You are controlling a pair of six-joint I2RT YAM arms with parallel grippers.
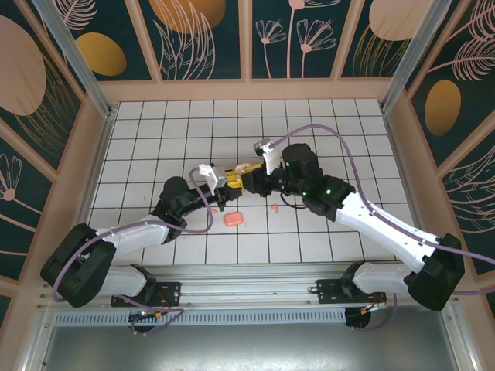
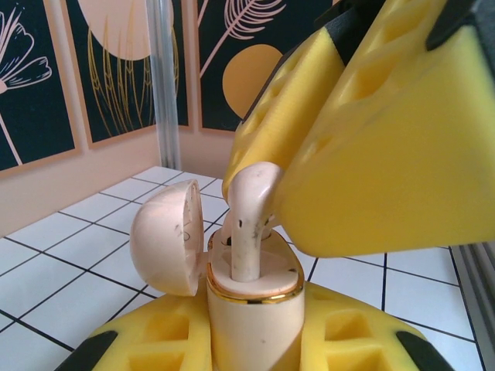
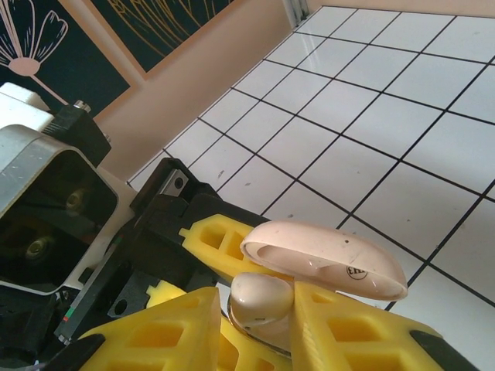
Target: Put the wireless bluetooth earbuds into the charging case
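The cream charging case with a gold rim stands upright, and my left gripper is shut on it with its yellow fingers. Its lid hangs open to the left. One earbud stands stem-down in a slot of the case. My right gripper straddles that earbud's head: the jaws are slightly apart, with a thin gap on the left side. From above, both grippers meet over the table's middle. Another tiny pink earbud lies on the tiles nearby.
A coral-pink rounded box lies on the tiles just in front of the grippers. The case lid juts out over my left gripper's finger. Patterned walls enclose the white tiled table on three sides.
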